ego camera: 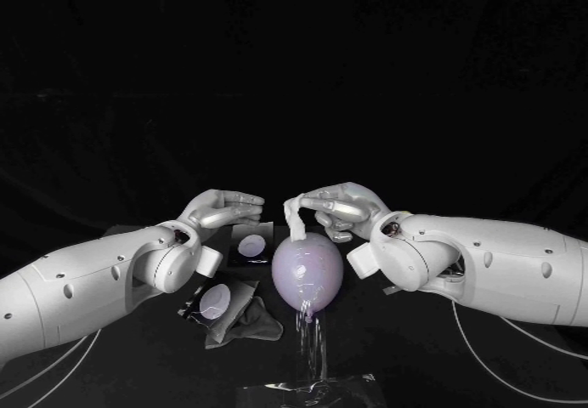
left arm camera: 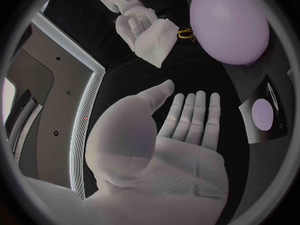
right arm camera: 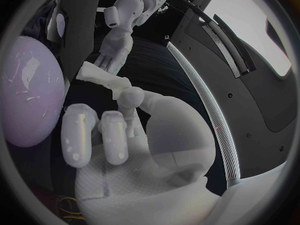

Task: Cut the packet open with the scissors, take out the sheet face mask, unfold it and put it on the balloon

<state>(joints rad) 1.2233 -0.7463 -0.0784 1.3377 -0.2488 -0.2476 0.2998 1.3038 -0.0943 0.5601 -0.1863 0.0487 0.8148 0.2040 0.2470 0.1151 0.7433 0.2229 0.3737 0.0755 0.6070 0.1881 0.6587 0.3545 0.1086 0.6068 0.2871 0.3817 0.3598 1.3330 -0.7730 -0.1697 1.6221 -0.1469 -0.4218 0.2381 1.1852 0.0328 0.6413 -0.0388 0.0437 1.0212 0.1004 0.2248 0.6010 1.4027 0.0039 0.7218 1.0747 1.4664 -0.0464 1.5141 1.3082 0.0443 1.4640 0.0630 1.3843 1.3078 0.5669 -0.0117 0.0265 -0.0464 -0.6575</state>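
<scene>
The right hand (ego camera: 343,208) pinches the folded mask (ego camera: 296,219) above the balloon (ego camera: 307,272); the left hand (ego camera: 223,208) beside it spreads empty. Laid down bunched, the mask could slide off.

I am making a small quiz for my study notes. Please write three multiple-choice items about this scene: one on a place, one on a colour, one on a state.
1. Where is the balloon?
A. In the left hand
B. Between the left arm and the right arm
C. Behind the right arm

2. What colour is the sheet mask?
A. Black
B. Red
C. White

3. What is the state of the left hand?
A. Open, holding nothing
B. Gripping scissors
C. Holding the mask

Answers:
1 B: the head view shows it midway between the arms.
2 C: the folded sheet that the right hand holds over the balloon is white.
3 A: the left wrist view shows its palm bare and its fingers apart.
</scene>
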